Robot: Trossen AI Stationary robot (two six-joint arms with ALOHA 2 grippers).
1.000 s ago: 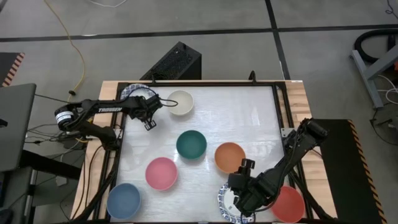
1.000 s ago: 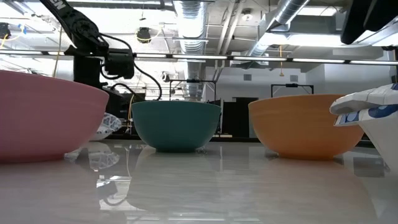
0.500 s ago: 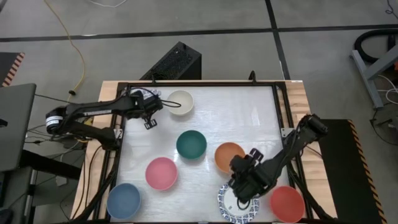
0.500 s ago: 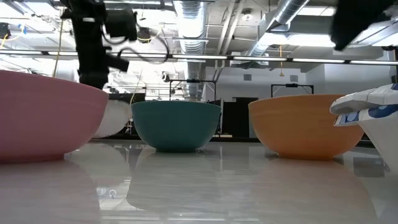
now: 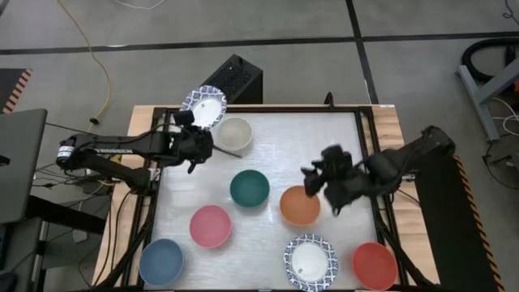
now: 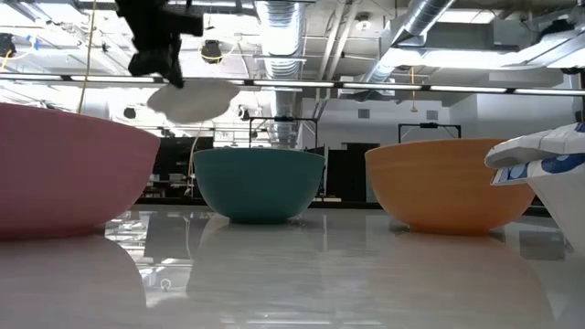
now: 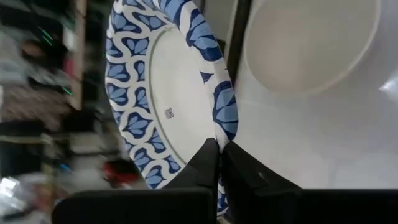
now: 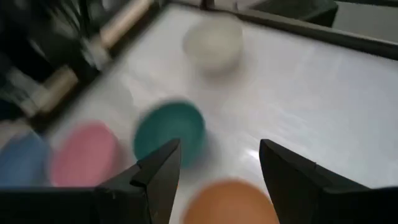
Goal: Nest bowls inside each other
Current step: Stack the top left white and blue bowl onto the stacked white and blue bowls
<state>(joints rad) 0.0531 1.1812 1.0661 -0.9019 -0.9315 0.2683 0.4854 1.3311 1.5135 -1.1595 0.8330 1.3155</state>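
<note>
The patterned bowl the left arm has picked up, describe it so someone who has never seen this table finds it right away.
Start at the table's far left corner in the high view, next to the cream bowl. There the left gripper is shut on the rim of a blue-patterned bowl, held tilted in the air. The other patterned bowl sits flat on the table's near edge.

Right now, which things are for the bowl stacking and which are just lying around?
For the job: patterned bowl pinched in the left pincer; cream bowl; green bowl; orange bowl; pink bowl; blue bowl; red bowl; second patterned bowl; open right pincer.

Just lying about: black box; yellow cable; laptop.
</note>
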